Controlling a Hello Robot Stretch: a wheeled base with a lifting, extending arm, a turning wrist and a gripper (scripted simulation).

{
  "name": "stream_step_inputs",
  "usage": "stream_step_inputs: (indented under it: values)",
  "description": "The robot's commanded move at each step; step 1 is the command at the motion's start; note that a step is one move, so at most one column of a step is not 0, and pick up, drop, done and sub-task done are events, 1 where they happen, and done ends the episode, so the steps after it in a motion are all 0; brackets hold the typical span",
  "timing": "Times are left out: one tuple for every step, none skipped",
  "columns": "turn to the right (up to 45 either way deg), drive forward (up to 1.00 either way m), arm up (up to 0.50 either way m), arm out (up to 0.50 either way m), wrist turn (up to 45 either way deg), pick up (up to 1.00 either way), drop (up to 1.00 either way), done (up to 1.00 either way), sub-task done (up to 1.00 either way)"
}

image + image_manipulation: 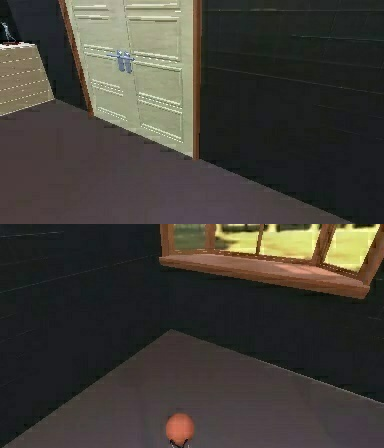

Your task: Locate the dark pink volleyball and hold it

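Arm side view first: a small reddish-orange ball (180, 427) sits at the gripper's fingers by the bottom edge, above the grey floor, well out from the dark wall (70, 314) and the wood-framed window (265, 259). Forward view shows a cream double door (135, 70) — the jaws' state I cannot tell.

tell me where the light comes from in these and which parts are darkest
Arm side view: the window is brightest, sunlit green outside; the walls around it are near black, the floor mid grey, and the reddish ball stands out against it. Forward view: the double door is pale and evenly lit, the panelled wall right of it very dark.
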Motion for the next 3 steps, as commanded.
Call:
stream_step_inputs:
  values:
    - [0.0,0.0,0.0,0.0,0.0,1.0,0.0,0.0,0.0]
    - [0.0,0.0,0.1,0.0,0.0,0.0,0.0,0.0,0.0]
    - [0.0,0.0,0.0,0.0,0.0,0.0,0.0,1.0,0.0]
